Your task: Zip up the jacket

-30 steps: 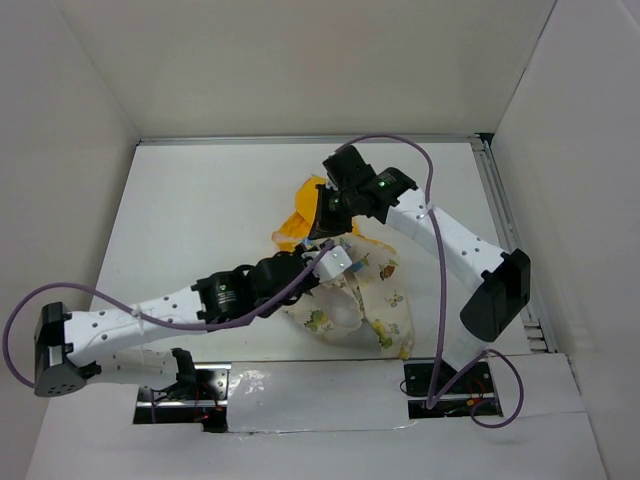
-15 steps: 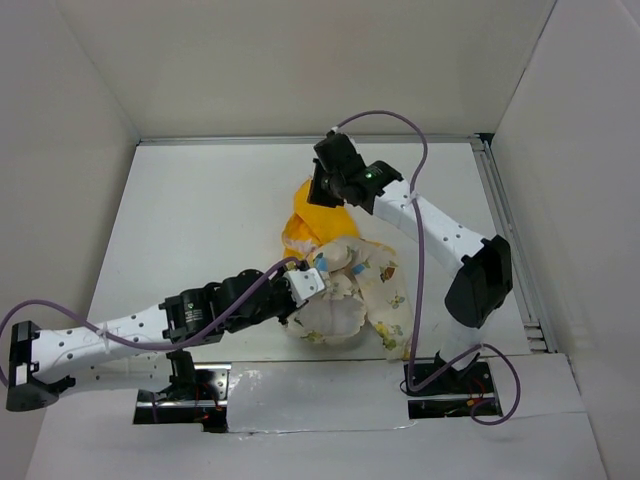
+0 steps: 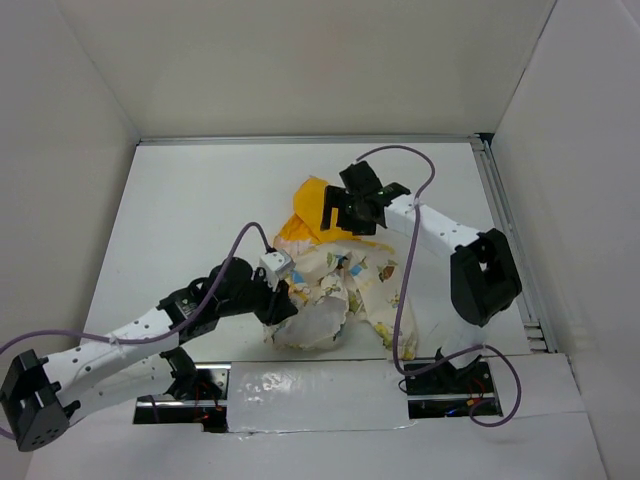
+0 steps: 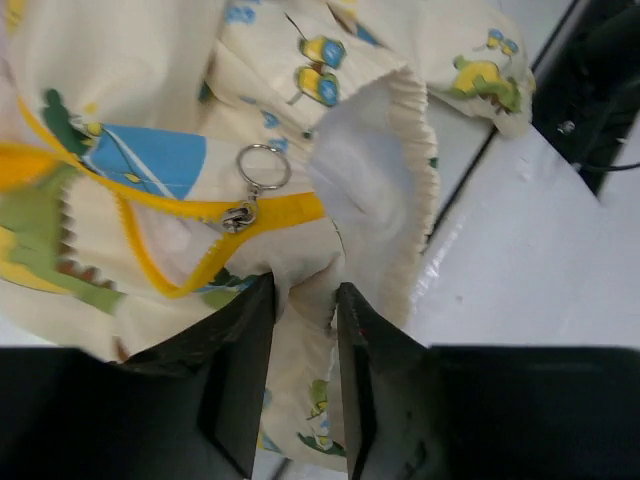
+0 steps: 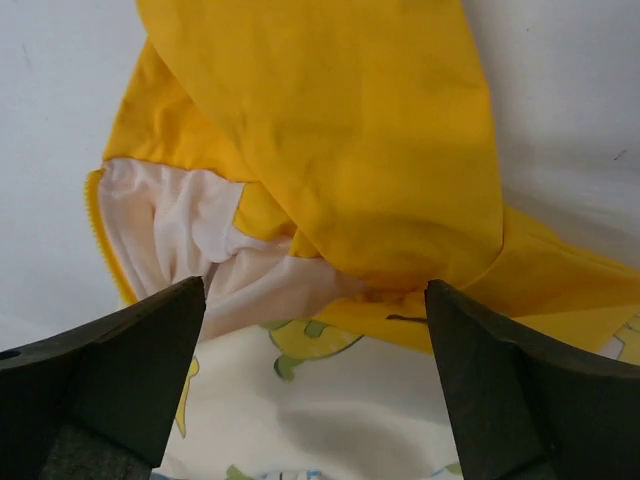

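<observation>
Lying crumpled near the middle of the white desk, the jacket is seen between the two arms, with its yellow-orange hood turned toward the far wall and its cream printed body bunched toward the arm bases.

The left pincer is placed at the near left edge of the jacket. Its jaws are set narrowly apart, and a fold of cream fabric is seen lying in the gap between them. Just beyond the fingertips, a metal slider with a round pull ring is seen on a yellow zipper tape. It is not touched by either finger. Yellow zipper teeth are seen curving away below and left of the slider. A gathered cream opening, either a cuff or a hem, is shown to the right of the ring.

The right pincer is held over the hood with its jaws spread wide. Nothing is gripped between them. Yellow hood fabric and a strip of pale lining are framed by the two fingers, and printed cream cloth is visible below.

A purple cable is looped along the right arm across the jacket's right side.
</observation>
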Robot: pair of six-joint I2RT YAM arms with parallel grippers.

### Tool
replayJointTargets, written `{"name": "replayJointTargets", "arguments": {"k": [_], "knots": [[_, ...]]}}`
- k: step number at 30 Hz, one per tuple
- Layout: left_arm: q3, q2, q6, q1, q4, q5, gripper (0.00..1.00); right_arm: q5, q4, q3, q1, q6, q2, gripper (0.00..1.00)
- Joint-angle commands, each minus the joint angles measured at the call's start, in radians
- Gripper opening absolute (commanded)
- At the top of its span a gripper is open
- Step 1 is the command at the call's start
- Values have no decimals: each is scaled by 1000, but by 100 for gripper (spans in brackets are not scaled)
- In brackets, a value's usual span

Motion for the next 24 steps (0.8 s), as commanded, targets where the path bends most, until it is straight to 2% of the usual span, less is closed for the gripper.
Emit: {"name": "replayJointTargets", "arguments": {"k": [1,2,4,6,8,10,12,13,15,16,17,22,24], "knots": [[-3,35,-174,25,-8,243,45,-9,57,-16,-2,-4,31,99],[-9,49,-191,22,-5,248,65,-9,63,-17,-11,2,34,100],[-34,55,-227,18,17,286,75,-26,66,-5,-18,0,60,100],[-58,52,-254,13,20,294,76,-29,48,9,-21,-4,97,100],[-75,55,-277,13,11,240,76,-30,37,17,-23,2,136,97],[-95,78,-295,30,39,236,75,-26,43,14,-26,17,161,78],[-105,107,-304,39,70,234,69,-18,45,1,-35,46,169,61],[-103,150,-309,47,79,204,62,-12,46,-6,-41,57,167,35],[-79,205,-318,65,72,167,52,24,45,-34,-67,89,157,0],[-69,254,-314,92,75,154,46,40,40,-46,-80,98,140,0],[-59,279,-307,111,102,148,44,86,31,-62,-93,136,129,0],[-16,420,-248,308,228,228,40,166,0,-224,-196,249,11,0],[59,460,-214,381,224,197,39,170,25,-327,-213,281,-40,0]]}}
